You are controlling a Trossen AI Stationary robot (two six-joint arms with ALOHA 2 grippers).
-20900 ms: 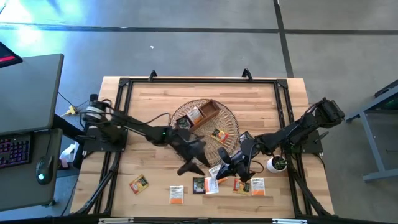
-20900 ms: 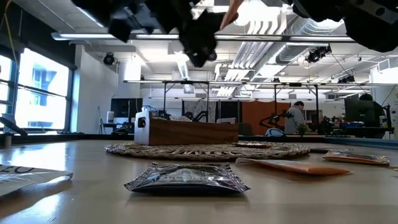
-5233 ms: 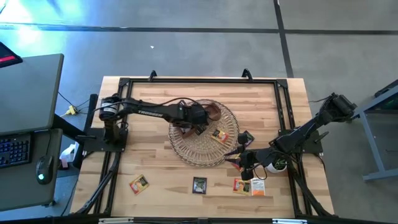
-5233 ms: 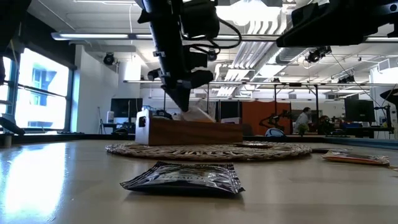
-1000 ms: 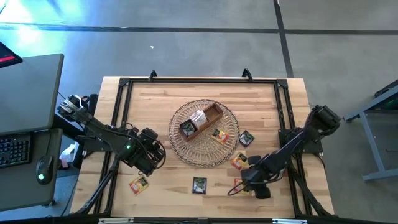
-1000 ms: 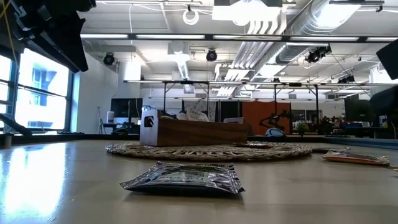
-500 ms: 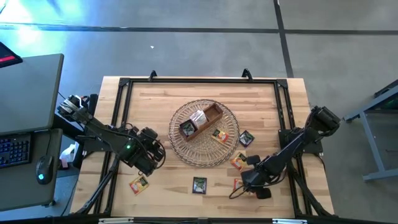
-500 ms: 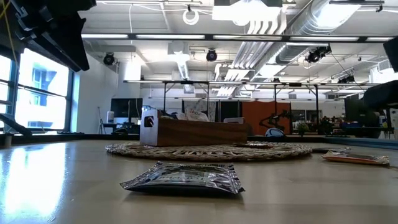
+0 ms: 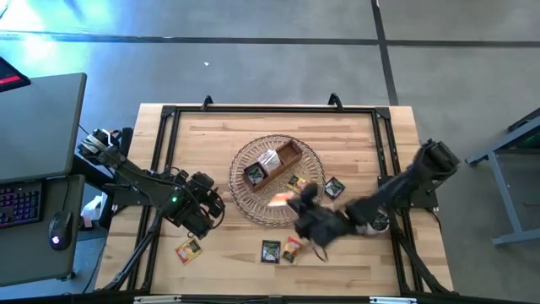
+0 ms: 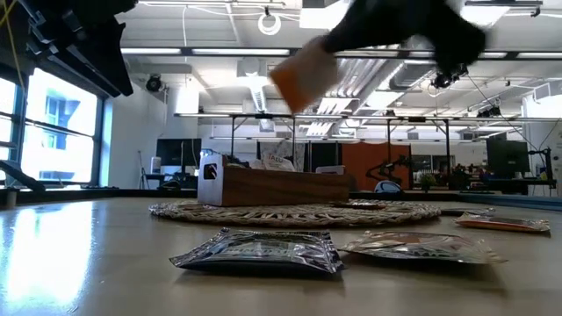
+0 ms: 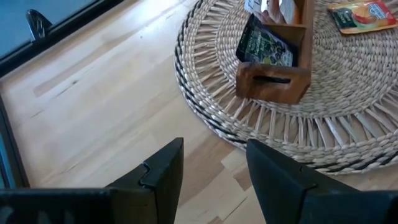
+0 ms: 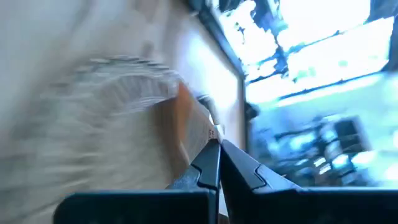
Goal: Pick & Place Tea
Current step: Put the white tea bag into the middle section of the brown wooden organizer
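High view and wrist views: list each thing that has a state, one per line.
Right gripper: jaws shut on orange sachet, raised over the wicker basket.
Left gripper: jaws open, empty.
Wooden tray: holding sachets.
Black sachet: flat on table.

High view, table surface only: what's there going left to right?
Left gripper → yellow sachet on the wood → wicker basket with the wooden tray → black sachet → right gripper holding an orange sachet → black sachet by the basket's right edge.
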